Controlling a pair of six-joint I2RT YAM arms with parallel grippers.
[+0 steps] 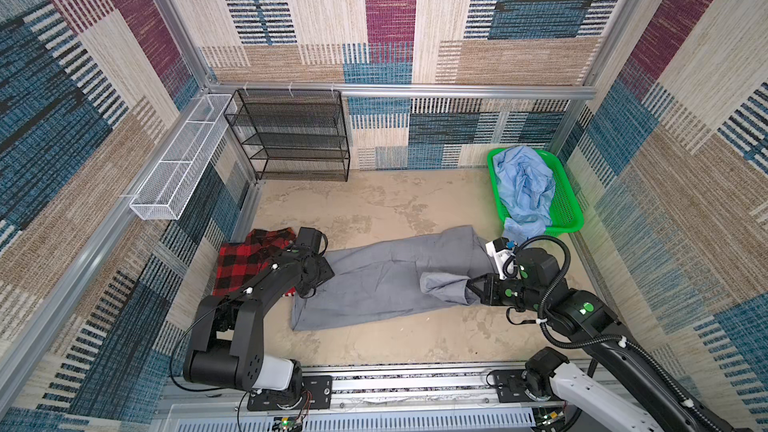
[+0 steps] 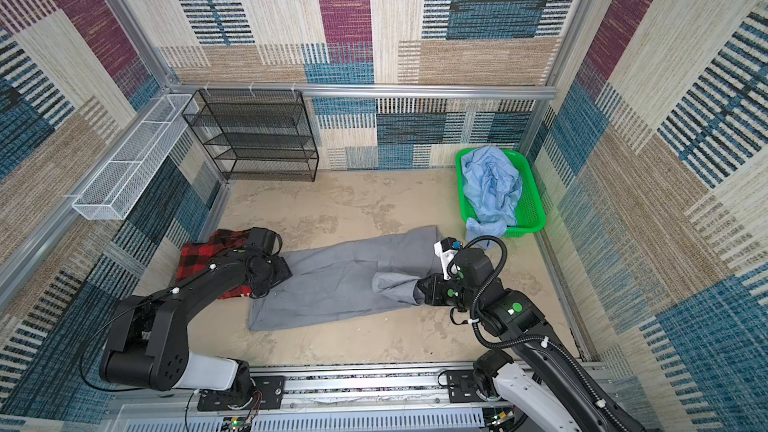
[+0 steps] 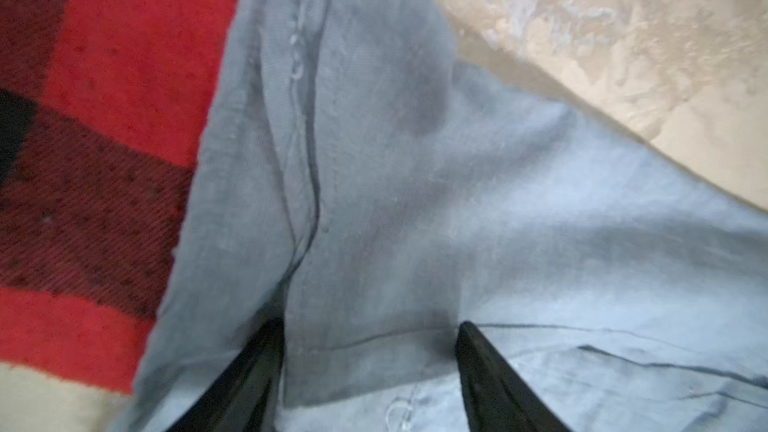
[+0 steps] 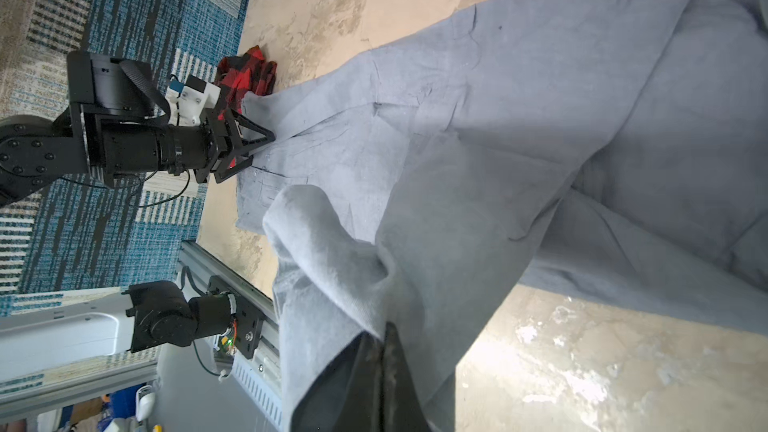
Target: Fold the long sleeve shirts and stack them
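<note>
While the grey shirt (image 1: pixel 386 280) lies flat across the middle of the table (image 1: pixel 374 205), its long axis runs side to side, from one arm to the other, so each arm has one end within reach

At the right end the right claw (image 4: pixel 384 334) is pinched tight on a loose flap of the grey cloth, which rises off the table and droops from its tips. I cannot tell whether that flap is a sleeve or a corner of the body. The rest of the shirt stretches away from this claw towards the left.

At the left end the left claw (image 3: pixel 370 328) stands with its jaws well apart, tips down on the grey cloth beside a stitched seam, gripping nothing.

The plaid shirt (image 1: pixel 245 259) sits in a folded heap at the left, touching the grey shirt's left edge and partly hidden by the left arm. The blue shirt (image 1: pixel 525 189) is crumpled in the green basket (image 1: pixel 565 205) at the far right, spilling over its near rim.

My judgement: the next move turns on the right claw, the one with a hold, letting go of its flap near the right end. The left claw is placed to steady the far end, and the blue shirt is not yet folded
</note>
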